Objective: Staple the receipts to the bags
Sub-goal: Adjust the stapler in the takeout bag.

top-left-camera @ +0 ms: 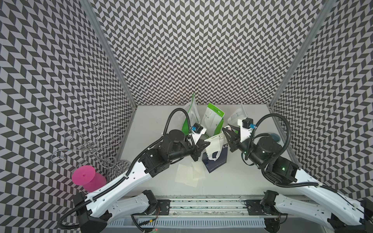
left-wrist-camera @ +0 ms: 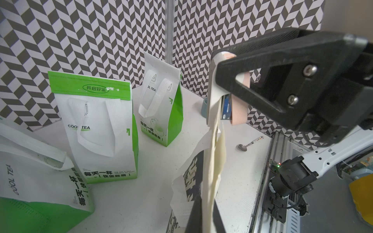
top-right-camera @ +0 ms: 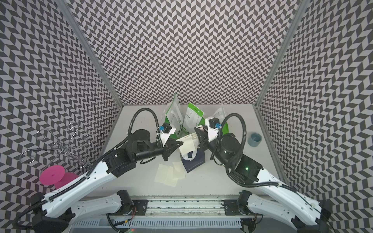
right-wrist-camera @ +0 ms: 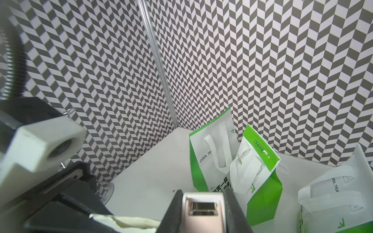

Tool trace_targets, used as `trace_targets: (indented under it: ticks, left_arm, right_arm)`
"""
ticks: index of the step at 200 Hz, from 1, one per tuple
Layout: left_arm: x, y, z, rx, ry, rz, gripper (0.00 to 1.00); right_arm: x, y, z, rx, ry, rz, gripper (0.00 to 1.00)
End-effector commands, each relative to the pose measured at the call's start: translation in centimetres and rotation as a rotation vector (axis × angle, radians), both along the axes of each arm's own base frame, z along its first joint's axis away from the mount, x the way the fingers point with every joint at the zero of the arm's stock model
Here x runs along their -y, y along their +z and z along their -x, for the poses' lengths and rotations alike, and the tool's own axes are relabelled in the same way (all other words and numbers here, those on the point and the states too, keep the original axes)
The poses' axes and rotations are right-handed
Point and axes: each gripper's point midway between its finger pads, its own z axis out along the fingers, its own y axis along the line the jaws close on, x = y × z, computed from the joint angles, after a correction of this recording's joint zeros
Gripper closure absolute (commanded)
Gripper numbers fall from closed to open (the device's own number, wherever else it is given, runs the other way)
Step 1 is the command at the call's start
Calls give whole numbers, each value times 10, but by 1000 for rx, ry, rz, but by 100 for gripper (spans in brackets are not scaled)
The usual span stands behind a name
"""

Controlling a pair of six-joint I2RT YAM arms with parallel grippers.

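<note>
Receipt (left-wrist-camera: 218, 157) pinched against top edge of navy bag (top-left-camera: 219, 163) in shut left tool (top-left-camera: 208, 143), over middle of counter (top-left-camera: 157, 125); right tool (right-wrist-camera: 203, 196) clamped round stapler (right-wrist-camera: 202, 217), mouth at that edge. Likely trouble: limp paper sliding askew, staple catching receipt only, bag tipping.

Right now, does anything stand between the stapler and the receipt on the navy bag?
Nothing visible does. The stapler in the right gripper sits at the top edge of the receipt, which the left gripper pinches against the navy bag.
</note>
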Motion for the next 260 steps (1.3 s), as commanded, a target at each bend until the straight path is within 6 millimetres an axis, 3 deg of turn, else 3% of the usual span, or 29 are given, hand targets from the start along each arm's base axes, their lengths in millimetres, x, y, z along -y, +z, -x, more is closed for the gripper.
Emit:
trace_targets:
  ticks: [1,32,74,109,153,220,260]
  left_arm:
    - [-5,22,-2,52,15,33,100]
    - [0,19,2,46,-19,34,100]
    - [4,22,13,50,-70,58,100]
    - [5,21,12,44,-56,55,100]
    - [5,23,5,55,-23,59,100]
    - [9,18,-8,70,47,33,100]
    - [13,17,-5,73,38,35,100]
  right_arm:
    - [-3,25,19,44,103,-75,100]
    - [2,41,18,69,82,-101,100]
    - [-12,67,17,109,158,-127,100]
    - [-21,77,17,113,233,-139,100]
    - [-40,57,25,68,331,-120,100]
    - [-48,54,21,27,230,-155,100]
    - [-55,46,14,27,171,-152,100]
